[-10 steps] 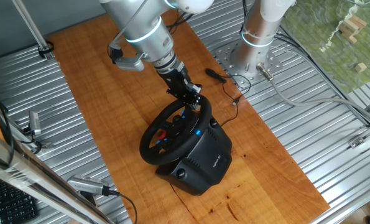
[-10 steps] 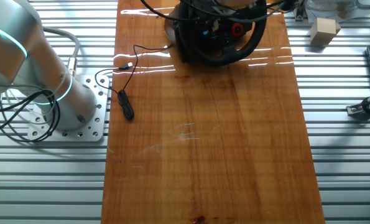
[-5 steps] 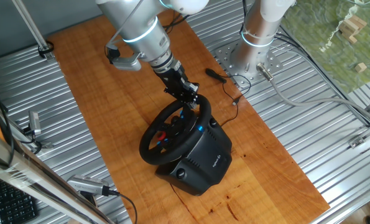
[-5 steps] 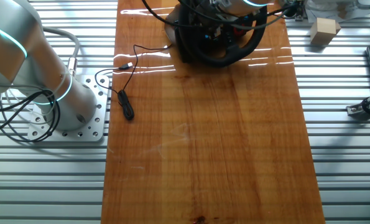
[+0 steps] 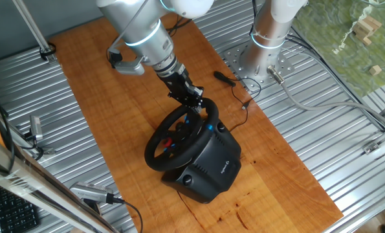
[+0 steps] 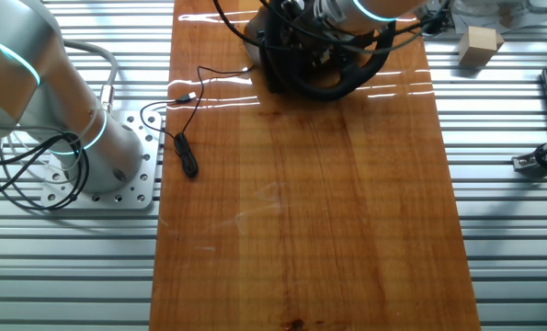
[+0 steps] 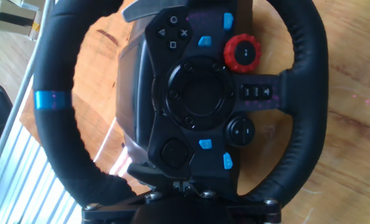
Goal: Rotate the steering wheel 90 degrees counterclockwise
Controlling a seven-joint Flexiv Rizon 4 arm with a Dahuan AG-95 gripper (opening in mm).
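The gripper (image 5: 196, 101) is clamped on the top rim of the steering wheel (image 5: 179, 136); I can't read any lettering on its base (image 5: 211, 165)

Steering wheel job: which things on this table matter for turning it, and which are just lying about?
Part of the job:
steering wheel
gripper, at the wheel's rim

Just lying about:
black cable on the board
wooden block
keyboard
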